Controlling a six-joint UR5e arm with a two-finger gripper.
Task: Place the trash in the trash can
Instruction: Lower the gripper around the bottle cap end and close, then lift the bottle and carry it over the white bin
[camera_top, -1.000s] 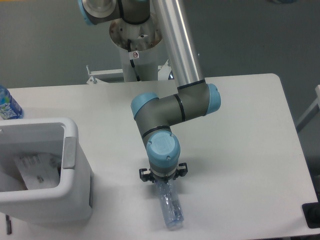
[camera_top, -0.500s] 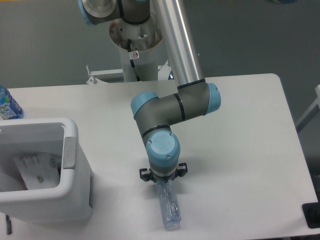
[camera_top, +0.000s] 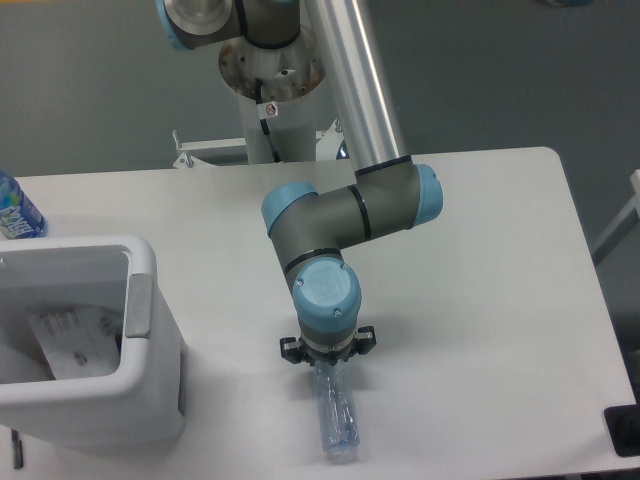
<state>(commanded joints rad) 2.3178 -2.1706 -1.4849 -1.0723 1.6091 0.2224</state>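
Note:
A clear crushed plastic bottle (camera_top: 338, 418), one piece of the trash, lies near the table's front edge, pointing toward the camera. My gripper (camera_top: 327, 368) points straight down over its upper end. The blue wrist hides the fingers, and the jaws appear shut on the bottle's upper end. The other piece of trash, a crumpled white wrapper (camera_top: 72, 340), lies inside the trash can (camera_top: 140, 300), a large white bin at the left with a pale grey handle facing the arm.
An upright bottle with a blue label (camera_top: 14, 210) stands at the table's left edge behind the bin. The arm's base column (camera_top: 270, 100) rises behind the table. A dark object (camera_top: 625, 430) sits at the front right corner.
The bottle's far end has swung slightly left, so it now lines up more straight below the gripper. The arm has barely moved.

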